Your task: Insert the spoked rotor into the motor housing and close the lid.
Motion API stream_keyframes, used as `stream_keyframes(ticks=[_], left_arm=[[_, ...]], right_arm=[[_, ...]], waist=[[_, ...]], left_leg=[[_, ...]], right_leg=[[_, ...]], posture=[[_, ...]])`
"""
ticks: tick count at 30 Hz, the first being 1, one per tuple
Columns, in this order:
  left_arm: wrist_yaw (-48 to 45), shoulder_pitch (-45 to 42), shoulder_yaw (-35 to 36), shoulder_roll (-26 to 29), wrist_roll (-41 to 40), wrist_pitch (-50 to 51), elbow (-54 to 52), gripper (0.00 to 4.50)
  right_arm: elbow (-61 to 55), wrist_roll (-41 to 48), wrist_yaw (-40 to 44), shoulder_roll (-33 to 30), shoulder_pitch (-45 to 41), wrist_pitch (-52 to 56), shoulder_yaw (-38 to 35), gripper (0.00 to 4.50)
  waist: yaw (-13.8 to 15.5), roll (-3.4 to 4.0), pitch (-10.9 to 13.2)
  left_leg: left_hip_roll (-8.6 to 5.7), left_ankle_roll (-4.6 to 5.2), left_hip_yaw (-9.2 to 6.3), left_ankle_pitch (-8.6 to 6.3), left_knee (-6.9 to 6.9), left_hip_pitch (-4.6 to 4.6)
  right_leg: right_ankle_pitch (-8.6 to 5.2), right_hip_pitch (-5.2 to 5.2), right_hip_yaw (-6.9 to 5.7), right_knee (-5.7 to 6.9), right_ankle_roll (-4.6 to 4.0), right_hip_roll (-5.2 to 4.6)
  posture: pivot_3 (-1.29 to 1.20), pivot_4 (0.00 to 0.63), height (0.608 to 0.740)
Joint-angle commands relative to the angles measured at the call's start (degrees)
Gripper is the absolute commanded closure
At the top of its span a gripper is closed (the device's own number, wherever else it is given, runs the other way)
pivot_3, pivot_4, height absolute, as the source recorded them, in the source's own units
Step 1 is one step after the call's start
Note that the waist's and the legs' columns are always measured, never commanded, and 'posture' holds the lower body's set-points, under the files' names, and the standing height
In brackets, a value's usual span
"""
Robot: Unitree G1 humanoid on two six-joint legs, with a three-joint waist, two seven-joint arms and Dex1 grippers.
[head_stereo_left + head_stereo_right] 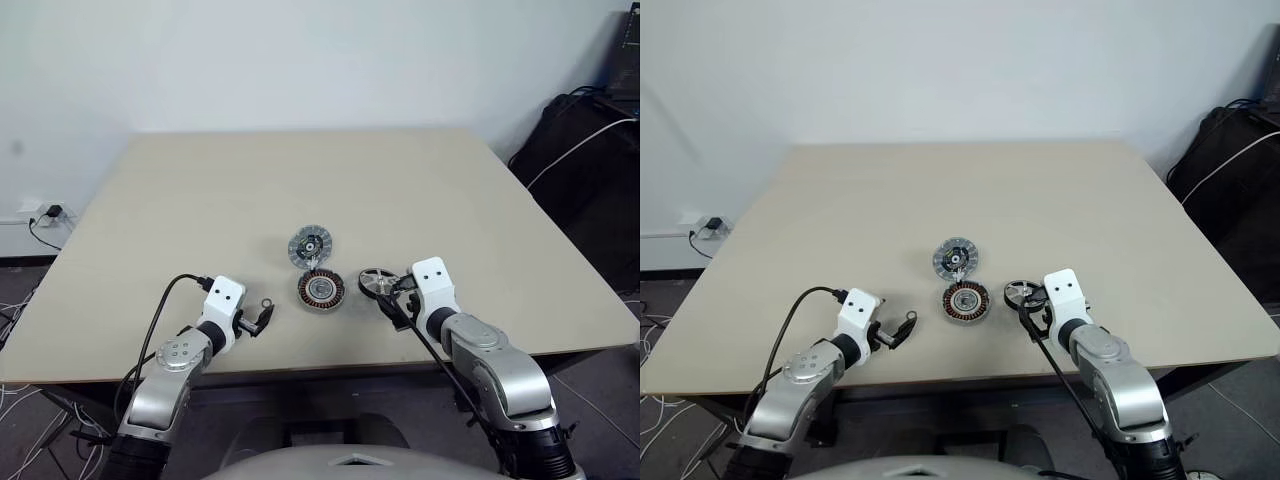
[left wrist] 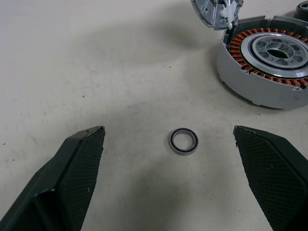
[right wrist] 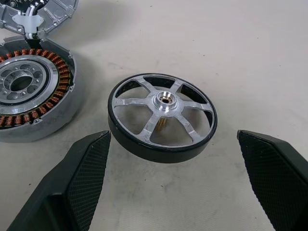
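The spoked rotor, a black ring with silvery spokes and a hub, lies flat on the tan table just right of the motor housing. The housing's copper windings face up. Just behind the housing, and touching it, the lid lies with its ribbed face up. My right gripper is open just in front of the rotor, one finger to each side and not touching it. My left gripper is open to the left of the housing, with a small metal ring on the table between its fingers.
The table's front edge runs just under both wrists. Black bags and a white cable sit off the table's right side. A wall socket with plugs is at the far left.
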Motion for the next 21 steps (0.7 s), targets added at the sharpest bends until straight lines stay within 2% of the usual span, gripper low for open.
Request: stream_keyframes(ticks=[1, 14, 21], left_arm=[[-0.1, -0.6, 0.6, -0.1, -0.1, -0.7, -0.2, 0.00], [0.2, -0.8, 0.5, -0.7, -0.2, -0.6, 0.5, 0.00], [1.9, -5.6, -1.4, -1.9, 2.2, 0.3, 5.7, 0.00]], right_arm=[[-0.6, -0.4, 0.2, 0.1, -1.2, -1.5, -0.5, 0.03], [-0.1, -1.0, 0.7, 0.5, -1.1, -2.5, -0.5, 0.03], [0.5, -1.3, 0.9, 0.8, -1.5, -3.0, -0.3, 0.03]], waist=[[0.0, 0.00, 0.0], [0.0, 0.00, 0.0], [0.1, -0.01, 0.0]], left_leg=[[0.00, 0.00, 0.00, 0.00, 0.00, 0.00], [0.00, 0.00, 0.00, 0.00, 0.00, 0.00], [-0.02, -0.01, -0.01, 0.02, 0.02, 0.01]], right_leg=[[0.00, 0.00, 0.00, 0.00, 0.00, 0.00], [0.00, 0.00, 0.00, 0.00, 0.00, 0.01], [0.02, 0.03, -0.01, 0.01, 0.03, 0.05]], posture=[[0.00, 0.000, 0.740], [0.00, 0.000, 0.740], [0.00, 0.000, 0.740]])
